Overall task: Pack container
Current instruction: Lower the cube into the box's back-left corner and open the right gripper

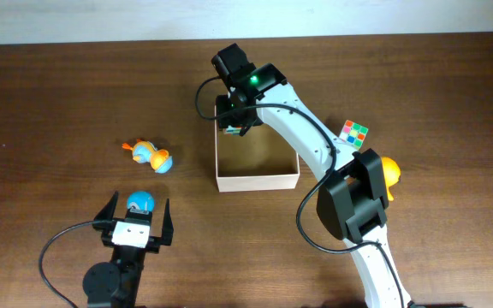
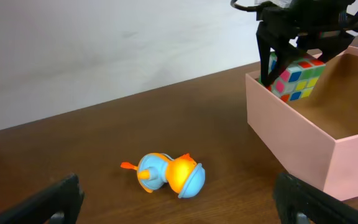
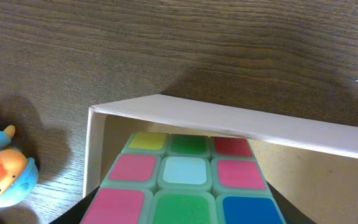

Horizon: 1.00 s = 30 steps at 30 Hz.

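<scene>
Container sits mid-tabletop, open side up, tan inside. Right arm reaches from the near right edge, across the box to its far-left corner, wrist angled down. Right pincer is pinching a puzzle cube partly below the rim; can't tell if the cube touches the floor. Left pincer is raised at front left, fingers spread wide, pointing toward an orange-blue duck toy lying left of the box. A second cube and an orange toy are to the right of the box.
</scene>
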{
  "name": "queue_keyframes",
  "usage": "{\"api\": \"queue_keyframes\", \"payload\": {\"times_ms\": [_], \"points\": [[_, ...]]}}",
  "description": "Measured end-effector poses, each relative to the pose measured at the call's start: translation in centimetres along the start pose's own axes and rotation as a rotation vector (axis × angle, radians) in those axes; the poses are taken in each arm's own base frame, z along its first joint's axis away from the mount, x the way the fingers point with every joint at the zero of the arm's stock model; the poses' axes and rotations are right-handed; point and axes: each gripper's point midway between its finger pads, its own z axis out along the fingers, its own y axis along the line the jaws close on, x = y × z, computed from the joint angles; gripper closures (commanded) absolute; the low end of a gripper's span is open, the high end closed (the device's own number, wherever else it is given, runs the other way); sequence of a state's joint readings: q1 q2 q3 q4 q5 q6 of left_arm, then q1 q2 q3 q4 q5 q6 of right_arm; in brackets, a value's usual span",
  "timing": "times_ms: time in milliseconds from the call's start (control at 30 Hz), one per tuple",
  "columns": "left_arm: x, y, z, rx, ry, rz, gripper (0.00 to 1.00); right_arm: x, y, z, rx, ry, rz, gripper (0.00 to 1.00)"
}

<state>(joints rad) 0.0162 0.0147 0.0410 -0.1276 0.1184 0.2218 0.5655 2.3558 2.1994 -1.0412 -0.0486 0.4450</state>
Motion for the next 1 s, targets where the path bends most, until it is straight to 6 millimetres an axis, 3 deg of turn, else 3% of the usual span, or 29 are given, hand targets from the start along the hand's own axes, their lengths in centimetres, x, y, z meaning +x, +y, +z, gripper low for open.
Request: {"api": "queue_keyframes", "payload": {"times_ms": [367, 633, 733, 800, 1000], "points": [[0.0, 0.0, 0.0, 0.0, 0.0, 0.0, 0.01, 0.1, 0.3, 0.3, -0.003, -0.002, -0.006, 0.6], [0.0, 0.0, 0.0, 0.0, 0.0, 0.0, 0.01, 1.4, 1.0, 2.7, 0.01, 0.037, -0.026, 0.6], [0.0, 0.0, 0.0, 0.0, 0.0, 0.0, 0.01, 1.4, 1.0, 2.9, 0.01, 0.038, -0.027, 0.4], [0.0, 0.0, 0.0, 0.0, 0.0, 0.0, 0.01, 1.4, 1.0, 2.9, 0.01, 0.035, -0.029, 0.32], [0.0, 0.0, 0.0, 0.0, 0.0, 0.0, 0.01, 1.3, 1.0, 2.9, 0.012, 0.034, -0.024, 0.25]]}}
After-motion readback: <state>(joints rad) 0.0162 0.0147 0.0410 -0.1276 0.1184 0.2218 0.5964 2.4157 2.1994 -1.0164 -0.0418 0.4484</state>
